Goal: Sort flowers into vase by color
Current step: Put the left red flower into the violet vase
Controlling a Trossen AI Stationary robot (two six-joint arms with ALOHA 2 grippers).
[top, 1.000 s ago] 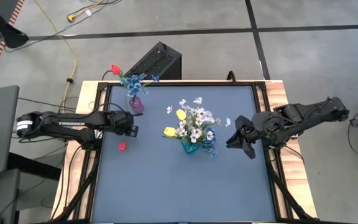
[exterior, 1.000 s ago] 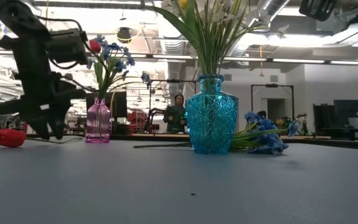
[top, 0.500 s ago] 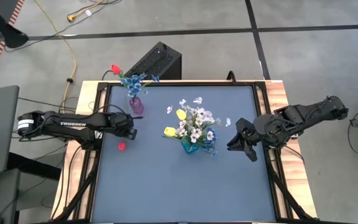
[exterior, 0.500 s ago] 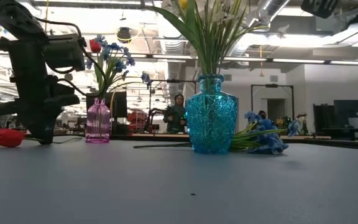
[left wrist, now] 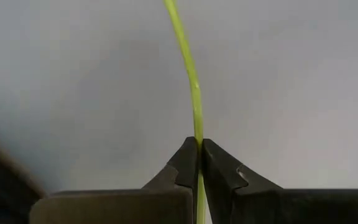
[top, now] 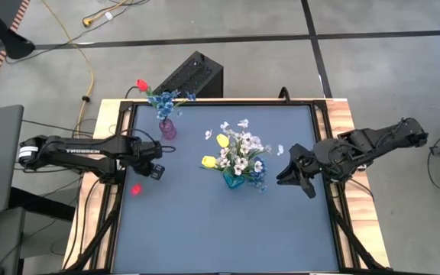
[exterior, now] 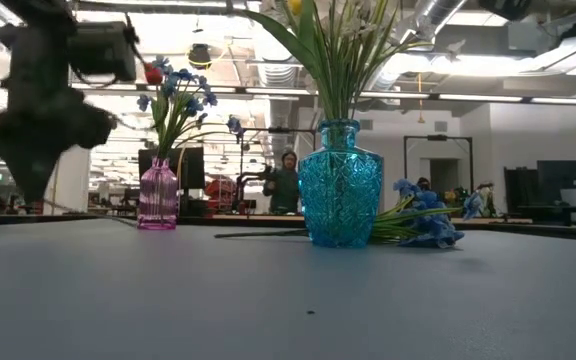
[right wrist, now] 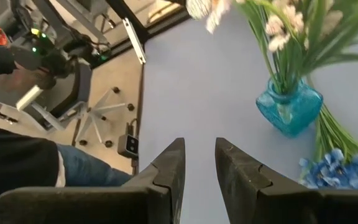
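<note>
In the high view the left claw (top: 156, 171) is seen pinched shut on the thin green stem (left wrist: 193, 99) of a red tulip (top: 137, 189), whose bloom lies toward the lower left of it (the right claw (top: 290, 176) waits open at mid-right), while the pink vase (top: 167, 128) lies toward the upper right.

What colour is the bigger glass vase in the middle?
Turquoise blue cut glass vase, clearest in the low view.

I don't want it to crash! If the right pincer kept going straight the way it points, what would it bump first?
Probably nothing at once: the right pincer, open, points over bare table, passing beside the blue vase. Depth is hard to judge.
</note>
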